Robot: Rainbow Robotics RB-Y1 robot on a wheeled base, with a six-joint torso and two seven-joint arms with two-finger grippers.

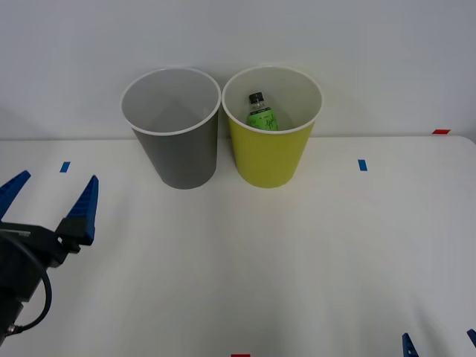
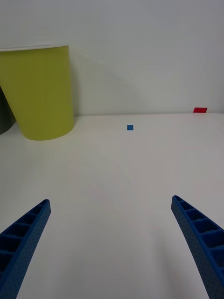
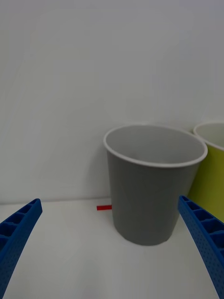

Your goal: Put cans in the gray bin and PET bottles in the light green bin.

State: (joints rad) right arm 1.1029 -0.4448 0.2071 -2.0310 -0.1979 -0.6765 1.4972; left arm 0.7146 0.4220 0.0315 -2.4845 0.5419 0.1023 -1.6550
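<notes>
Table: white table (image 1: pixel 297 268) against a plain wall, small blue tape marks (image 1: pixel 362 164).
Bins: gray bin (image 1: pixel 177 149) and light green bin (image 1: pixel 271 152) side by side at the back.
Bottle: PET bottle (image 1: pixel 261 113) inside the light green bin.
Left gripper (image 1: pixel 48 195): spread wide, holding nothing, front left.
Right gripper (image 2: pixel 112 243): spread, holding nothing, near front edge.

My right gripper (image 1: pixel 439 343) is cut off by the front view's lower edge, so just two blue fingertips poke up. The PET bottle (image 1: pixel 261 113) sits inside the light green bin (image 1: pixel 271 160), whose wall hides the bottle's lower part. In my left wrist view the light green bin (image 3: pixel 210 177) is cut by the frame edge.
</notes>
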